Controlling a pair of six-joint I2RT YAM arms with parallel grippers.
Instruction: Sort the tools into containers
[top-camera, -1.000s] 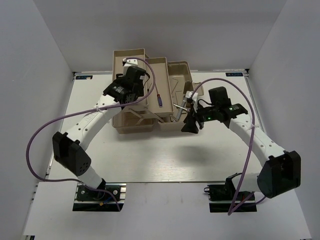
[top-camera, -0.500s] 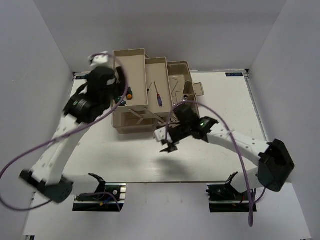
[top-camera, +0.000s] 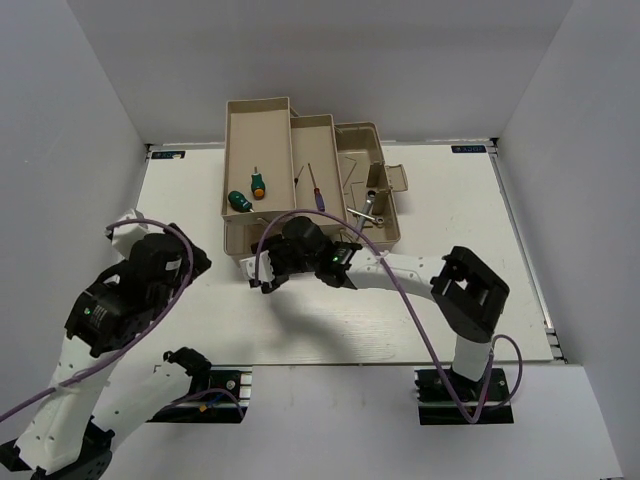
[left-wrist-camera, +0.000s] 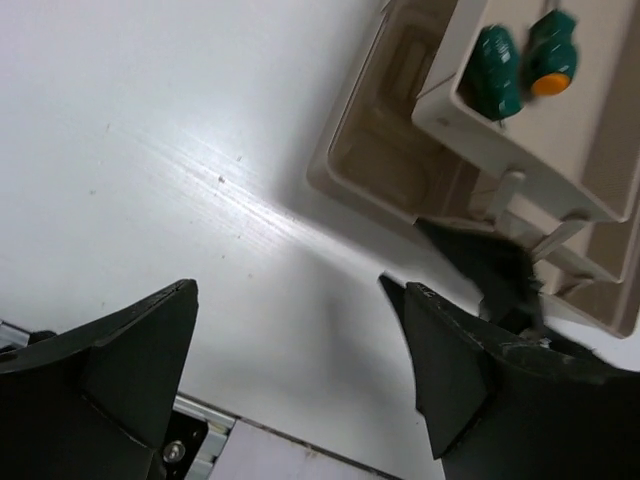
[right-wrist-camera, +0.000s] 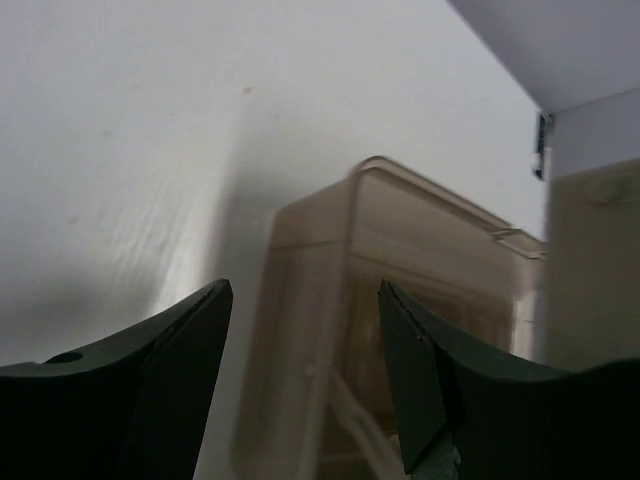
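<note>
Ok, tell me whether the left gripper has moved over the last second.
Yes. The left gripper has withdrawn from above the toolbox toward the near-left part of the table.

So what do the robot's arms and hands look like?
The left arm and right arm are white with chunky black joints. A purple cable loops along each. The left hand and right hand have two black pointed fingers.

Toolbox folded out, tools lying in its trays.
Beige toolbox (top-camera: 240, 262) open: two stubby green-handled screwdrivers (top-camera: 238, 201), one orange-capped, side by side in left tray (top-camera: 245, 125); thin purple-handled screwdriver (top-camera: 318, 198) lengthwise in middle tray (top-camera: 325, 135); silver wrench (top-camera: 367, 207) in right compartment (top-camera: 360, 140).
</note>
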